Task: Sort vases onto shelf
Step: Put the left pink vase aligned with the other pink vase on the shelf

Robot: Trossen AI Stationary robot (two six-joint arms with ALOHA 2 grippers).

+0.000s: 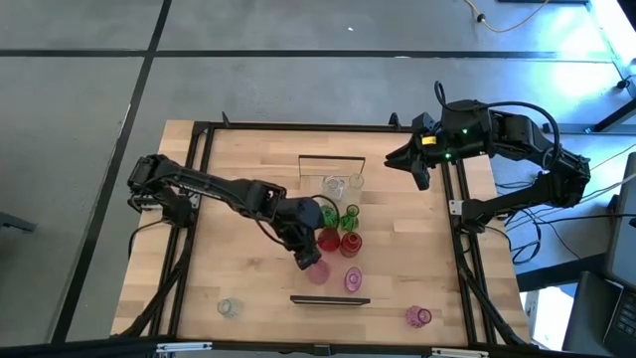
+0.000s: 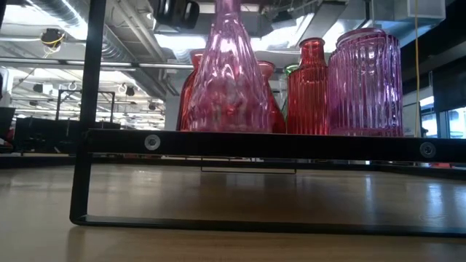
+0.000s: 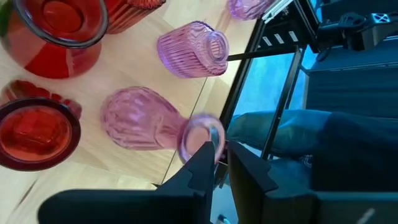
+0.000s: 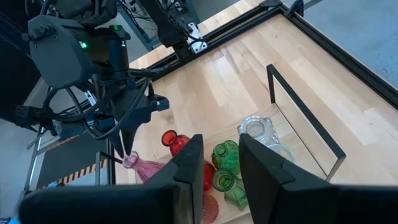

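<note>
Vases [image 1: 338, 227] cluster on the shelf [image 1: 298, 221]; two vases stand well apart.

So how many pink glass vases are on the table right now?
3. One bulbous pink glass vase at the left gripper; one ribbed pink jar beside it; one pink vase near the table's front-right corner. The arm may hide more.

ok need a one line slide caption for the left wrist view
Left gripper pinching the rim of a pink vase beside a ribbed pink vase and red vases.
</note>
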